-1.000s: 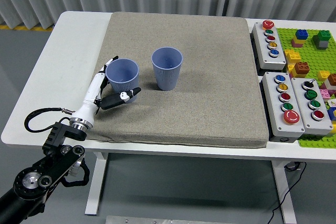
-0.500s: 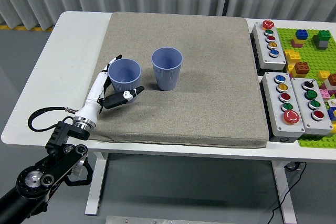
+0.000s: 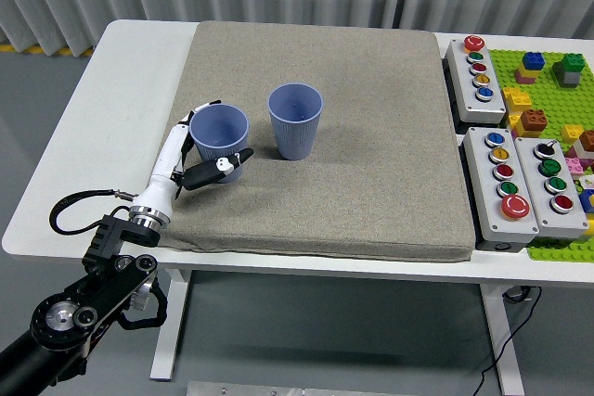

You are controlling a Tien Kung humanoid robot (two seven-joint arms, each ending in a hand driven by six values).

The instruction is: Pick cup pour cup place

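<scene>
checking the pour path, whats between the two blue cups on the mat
Nothing. In the head view, only a narrow strip of bare grey mat separates the left cup, which the left hand wraps, from the right cup.

We see two cups on the mat (image 3: 371, 183): left cup (image 3: 220, 141) just beside right cup (image 3: 295, 121). Left hand (image 3: 190, 162) wraps left cup. Button boxes (image 3: 510, 169) lie right of mat.

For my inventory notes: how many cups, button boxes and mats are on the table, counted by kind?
Blue ribbed plastic cups: 2 (one at the left robot hand, one beside it)
Grey button boxes: 3
Beige fabric mat: 1
Total: 6
</scene>
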